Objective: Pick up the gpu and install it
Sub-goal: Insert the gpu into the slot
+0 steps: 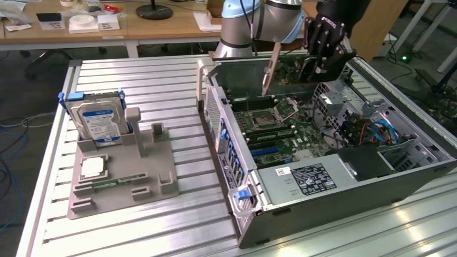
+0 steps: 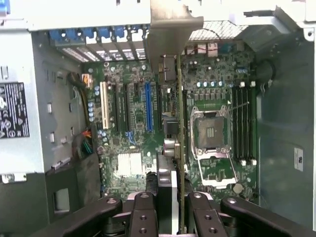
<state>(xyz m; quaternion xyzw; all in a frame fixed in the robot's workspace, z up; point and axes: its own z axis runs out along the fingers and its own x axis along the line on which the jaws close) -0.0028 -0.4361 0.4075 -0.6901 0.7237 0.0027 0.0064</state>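
My gripper [image 1: 319, 67] hangs over the far end of the open computer case [image 1: 246, 214], shut on the gpu [image 1: 287, 70]. The card is held on edge, its metal bracket [image 1: 270, 67] pointing down toward the case. In the wrist view the gpu [image 2: 179, 123] runs edge-on between my two fingers [image 2: 143, 210], its bracket [image 2: 168, 34] at the far end, and my gripper [image 2: 170, 207] clamps its near end. It hovers above the motherboard [image 2: 128, 163], between the blue expansion slot [image 2: 148, 106] and the processor socket [image 2: 210, 131].
A grey fixture [image 1: 153, 182] on the exterior view's left holds a silver hard drive [image 1: 100, 120], a processor chip [image 1: 93, 167] and a green memory stick [image 1: 107, 183]. Inside the case are the power supply [image 1: 307, 179], drive cages [image 1: 389, 155] and cables [image 1: 378, 128].
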